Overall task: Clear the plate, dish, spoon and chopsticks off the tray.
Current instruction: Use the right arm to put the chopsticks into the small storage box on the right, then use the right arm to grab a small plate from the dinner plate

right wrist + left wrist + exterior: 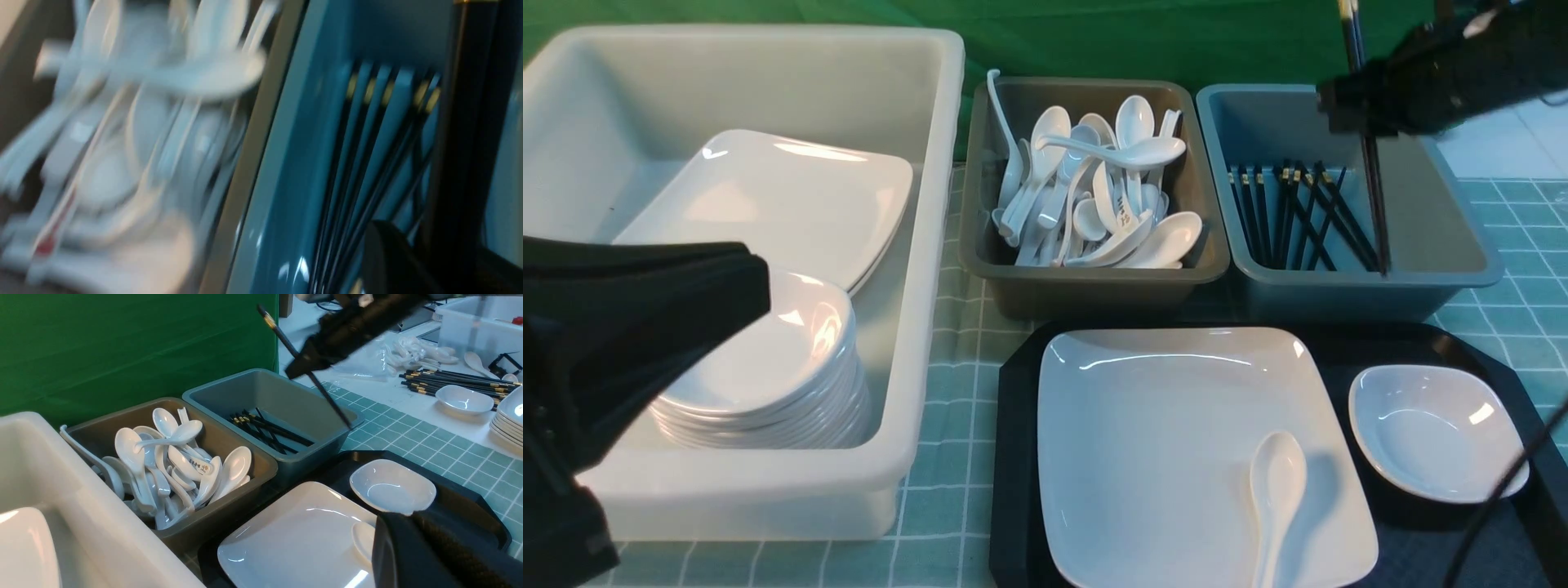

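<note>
Chopsticks point(1374, 196): a black pair standing almost upright, thin tips down just above the blue-grey tub point(1429, 220), banded thick ends up at the top edge of the front view.
Right claw point(1352, 106): clamped on the chopsticks partway along their length, above the far side of that tub.
Blue-grey tub: behind the tray on the right; more black chopsticks lie flat on its floor.
Tray point(1013, 457): black, nearest the robot, on a green checked cloth point(956, 392).
Plate point(1160, 441): large, white and square, filling the tray's left and middle.
Spoon point(1276, 490): white, lying on the plate's near right part, bowl pointing away from the robot.
Dish point(1429, 433): small and white, on the tray just right of the plate.
Left claw point(752, 282): jaws together, nothing seen between them, above the near end of the white tub point(931, 245).
White tub: on the left, holding a stack of small dishes point(768, 367) and large plates point(792, 196) behind it.
Brown tub point(1086, 278): between the other two tubs, heaped with white spoons.
</note>
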`<state>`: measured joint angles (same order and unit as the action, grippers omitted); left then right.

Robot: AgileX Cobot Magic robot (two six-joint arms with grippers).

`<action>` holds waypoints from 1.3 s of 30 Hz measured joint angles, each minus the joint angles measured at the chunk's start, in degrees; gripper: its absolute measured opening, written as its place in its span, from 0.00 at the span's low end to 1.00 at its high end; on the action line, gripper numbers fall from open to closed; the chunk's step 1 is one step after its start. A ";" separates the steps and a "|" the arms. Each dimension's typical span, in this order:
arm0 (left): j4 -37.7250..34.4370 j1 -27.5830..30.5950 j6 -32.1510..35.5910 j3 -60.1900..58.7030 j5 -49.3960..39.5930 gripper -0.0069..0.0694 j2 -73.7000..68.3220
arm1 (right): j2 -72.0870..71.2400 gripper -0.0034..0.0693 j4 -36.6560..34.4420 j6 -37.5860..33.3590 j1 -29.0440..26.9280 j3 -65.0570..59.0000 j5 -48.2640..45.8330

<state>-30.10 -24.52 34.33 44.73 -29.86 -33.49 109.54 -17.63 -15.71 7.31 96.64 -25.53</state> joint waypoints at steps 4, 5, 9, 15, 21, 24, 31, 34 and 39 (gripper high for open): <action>0.00 0.00 0.00 0.00 -0.18 0.11 0.00 | 13.34 0.20 0.23 7.52 -1.62 14.16 -1.36; 0.00 0.00 0.00 0.00 -0.31 0.11 0.00 | 14.77 0.20 0.34 8.35 -1.86 15.77 -1.96; 0.07 0.00 0.00 0.00 -0.72 0.11 0.00 | 18.60 0.33 0.96 10.54 -2.09 18.80 -7.31; 1.05 0.00 0.00 0.00 -0.95 0.11 0.00 | 16.94 0.63 4.11 10.73 -2.09 19.22 -15.68; 3.21 0.00 0.00 0.00 -1.31 0.11 0.00 | 7.33 0.51 14.48 8.60 -1.67 19.24 -30.87; 3.33 0.00 0.00 0.00 -2.79 0.11 0.00 | 1.21 0.40 18.93 6.59 -0.25 16.50 -37.94; 3.39 0.00 0.00 0.00 -6.01 0.11 0.00 | -16.46 0.39 24.92 2.45 6.00 -9.32 -39.05; 3.33 0.00 0.00 0.00 -6.93 0.11 0.00 | -22.07 0.47 25.37 -0.90 6.74 -22.85 -36.17; 1.76 0.00 0.00 0.00 -7.58 0.11 0.00 | -24.78 0.72 26.07 -8.26 6.74 -40.36 -21.64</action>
<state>-28.34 -24.52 34.33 44.73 -37.44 -33.49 84.76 8.44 -23.97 14.05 56.28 -47.18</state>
